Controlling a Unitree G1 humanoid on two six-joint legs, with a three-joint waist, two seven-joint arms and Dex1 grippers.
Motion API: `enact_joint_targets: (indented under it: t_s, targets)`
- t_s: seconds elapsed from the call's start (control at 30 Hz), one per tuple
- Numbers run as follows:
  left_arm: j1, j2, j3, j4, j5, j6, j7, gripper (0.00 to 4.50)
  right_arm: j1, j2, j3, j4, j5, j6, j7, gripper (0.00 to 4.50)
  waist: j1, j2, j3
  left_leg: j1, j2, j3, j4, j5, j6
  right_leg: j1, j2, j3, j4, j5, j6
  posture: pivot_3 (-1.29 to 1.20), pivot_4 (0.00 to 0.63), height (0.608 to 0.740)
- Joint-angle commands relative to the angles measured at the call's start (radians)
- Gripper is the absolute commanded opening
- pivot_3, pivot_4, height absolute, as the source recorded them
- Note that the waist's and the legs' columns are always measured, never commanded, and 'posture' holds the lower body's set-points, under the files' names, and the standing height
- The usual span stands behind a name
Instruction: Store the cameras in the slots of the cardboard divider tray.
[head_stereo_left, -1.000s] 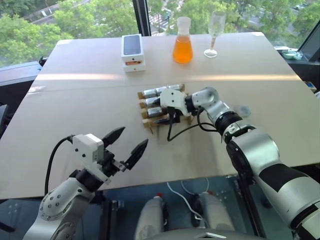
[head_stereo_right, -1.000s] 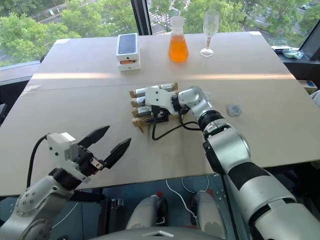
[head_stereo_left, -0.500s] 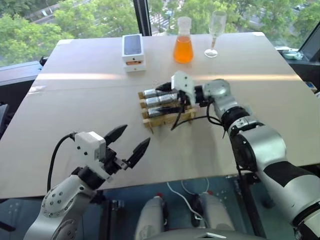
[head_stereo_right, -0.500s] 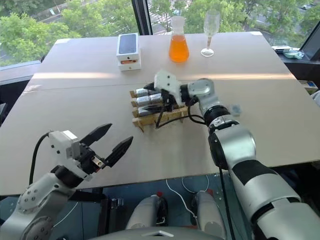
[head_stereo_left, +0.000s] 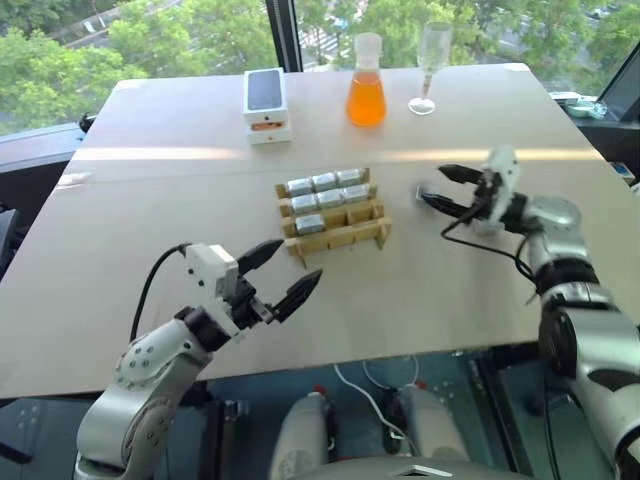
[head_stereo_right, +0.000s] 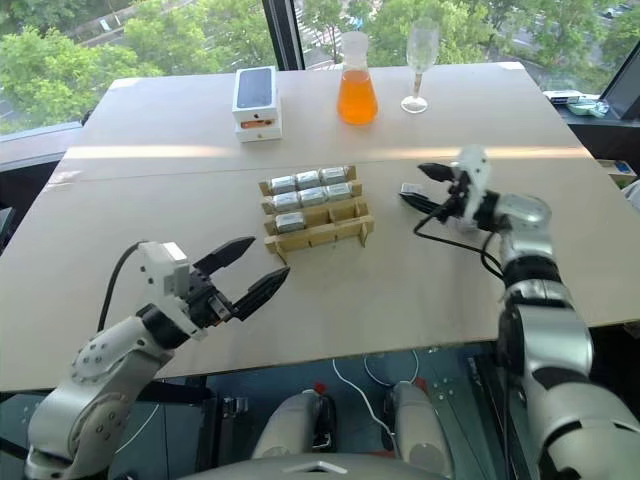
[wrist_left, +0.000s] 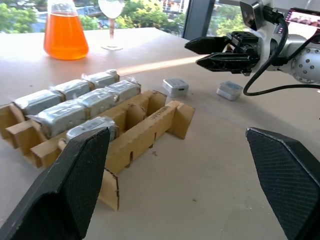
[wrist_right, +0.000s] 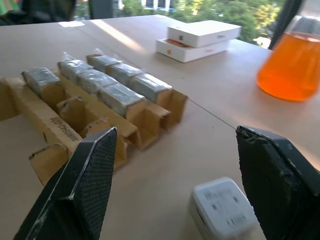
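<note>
The cardboard divider tray (head_stereo_left: 362, 234) lies mid-table with several silver-grey cameras (head_stereo_left: 323, 182) in its slots; the slots nearest me on the right stand empty. Two loose cameras (wrist_left: 175, 86) (wrist_left: 230, 90) lie on the table to the tray's right. My right gripper (head_stereo_left: 430, 183) is open and empty, level, just above one loose camera (wrist_right: 220, 207) and pointing toward the tray. My left gripper (head_stereo_left: 300, 260) is open and empty too. It hovers near the table's front edge, short of the tray's front corner.
A white phone box (head_stereo_left: 266, 103), a flask of orange liquid (head_stereo_left: 366, 85) and a wine glass (head_stereo_left: 430, 65) stand along the far side. A black cable (head_stereo_left: 490, 250) hangs from my right wrist. Bare table lies left of the tray.
My right gripper has left the tray and swung far to the right, over a loose camera. My left gripper has crept forward toward the tray.
</note>
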Motion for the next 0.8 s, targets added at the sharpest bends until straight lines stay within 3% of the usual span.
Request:
enact_joint_targets:
  t_s: [0.03,0.2,0.33,0.5,0.8]
  targets:
    - [-0.058,0.02,-0.076,0.03,0.018,0.01,-0.056,4.5,0.182,-0.018,-0.086,-0.333,0.027,0.143,-0.252,3.73,0.003,0.0,0.0,0.0,0.0,0.0,0.0,0.0,0.0,0.0,0.0,0.0,0.0,0.0,0.0,0.0,0.15,0.74]
    - [-0.147,0.058,-0.147,0.102,0.045,0.022,-0.136,4.5,0.456,0.092,-0.102,-0.752,0.028,0.336,-0.555,3.73,0.006,0.001,0.0,0.0,0.0,0.0,0.0,0.0,0.0,-0.001,0.001,0.001,0.0,-0.001,0.001,0.0,0.15,0.74]
    - [-0.204,0.072,-0.152,0.156,0.051,0.019,-0.18,4.5,0.563,0.178,-0.068,-0.873,-0.014,0.392,-0.714,3.73,-0.003,0.001,0.001,0.002,0.001,0.003,0.0,0.0,0.0,-0.001,0.004,0.004,0.0,-0.003,0.005,0.0,0.15,0.74]
    - [-0.239,0.073,-0.157,0.18,0.059,0.023,-0.204,4.5,0.576,0.229,-0.038,-0.847,-0.049,0.386,-0.835,3.73,-0.001,0.001,0.001,0.004,0.002,0.003,0.0,-0.002,0.003,0.0,0.005,0.004,0.001,-0.003,0.005,0.0,0.15,0.74]
    - [-0.229,0.091,-0.133,0.157,0.058,0.027,-0.199,4.5,0.476,0.213,-0.005,-0.629,-0.069,0.309,-0.887,3.73,-0.002,0.001,0.001,0.004,0.002,0.004,0.0,0.0,-0.001,0.0,0.005,0.006,0.0,-0.003,0.005,0.0,0.15,0.74]
